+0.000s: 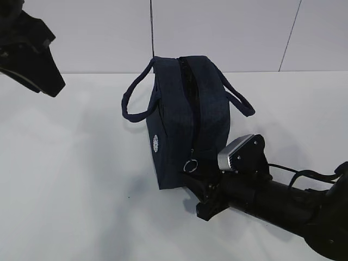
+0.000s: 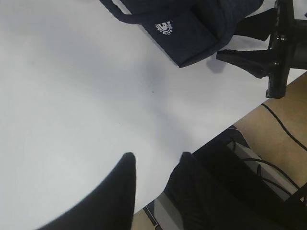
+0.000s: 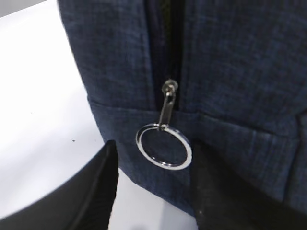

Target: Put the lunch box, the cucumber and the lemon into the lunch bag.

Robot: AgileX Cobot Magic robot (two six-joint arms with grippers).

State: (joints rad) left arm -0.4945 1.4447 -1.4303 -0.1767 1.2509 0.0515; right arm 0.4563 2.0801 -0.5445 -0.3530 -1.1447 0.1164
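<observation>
The dark navy lunch bag (image 1: 185,114) stands upright on the white table, handles out to both sides, white logo (image 1: 155,142) facing front-left. Its zipper runs down the near end; the metal ring pull (image 1: 191,165) hangs low. My right gripper (image 1: 202,187) is open just below the ring, at the bag's near bottom corner. In the right wrist view the ring (image 3: 163,145) hangs between my open fingers (image 3: 103,167) against the bag fabric (image 3: 230,72). My left gripper (image 2: 156,160) is open and empty, raised at the far left (image 1: 32,54). Lunch box, cucumber and lemon are out of view.
The bag's corner and logo (image 2: 164,27) show at the top of the left wrist view, with the right arm (image 2: 268,52) beside it. The table's front edge (image 2: 225,127) runs diagonally there, with cables and floor beyond it.
</observation>
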